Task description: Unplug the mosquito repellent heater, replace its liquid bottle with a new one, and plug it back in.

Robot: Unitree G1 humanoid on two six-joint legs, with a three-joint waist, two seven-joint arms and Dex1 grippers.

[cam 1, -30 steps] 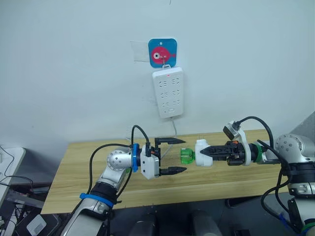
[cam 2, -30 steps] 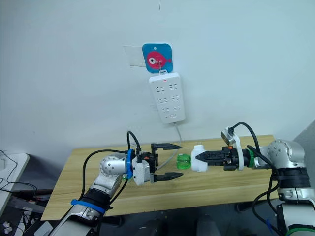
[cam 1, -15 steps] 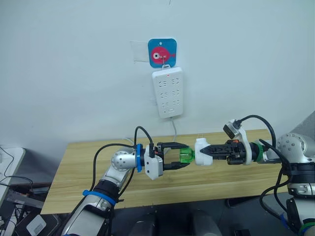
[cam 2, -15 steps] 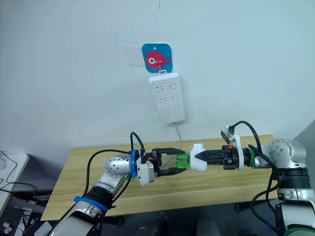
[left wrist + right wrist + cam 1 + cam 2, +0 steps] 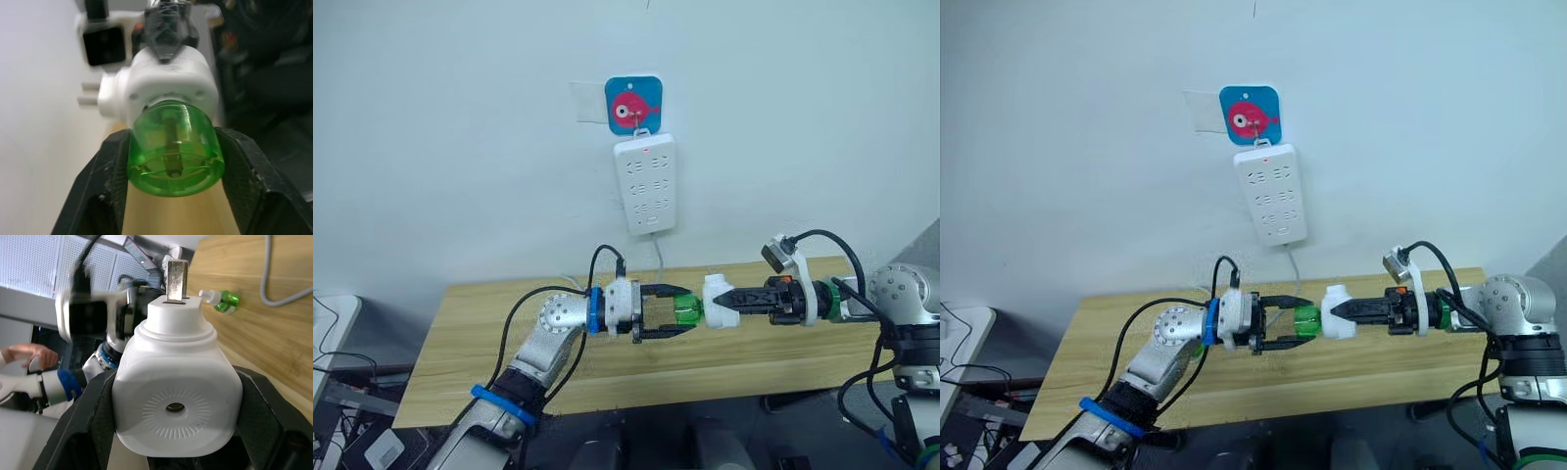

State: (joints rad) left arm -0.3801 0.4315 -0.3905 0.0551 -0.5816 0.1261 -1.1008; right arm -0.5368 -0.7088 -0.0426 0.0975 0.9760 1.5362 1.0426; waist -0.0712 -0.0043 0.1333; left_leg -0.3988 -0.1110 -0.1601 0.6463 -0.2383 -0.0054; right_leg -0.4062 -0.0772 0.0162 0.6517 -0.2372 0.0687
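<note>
Heater (image 5: 716, 300) in R gripper (image 5: 736, 298)

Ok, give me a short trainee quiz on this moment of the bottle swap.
1. True or false: the mosquito repellent heater is plugged into the power strip.
2. What do the left jaws close around? A) the green bottle screwed into the heater; B) the grey cable; C) the power strip.
3. Fill in: in the right wrist view, a spare bottle lies on the ____.
Key: 1 false, the right jaws hold the heater in the air over the table; 2 A; 3 table.
</note>
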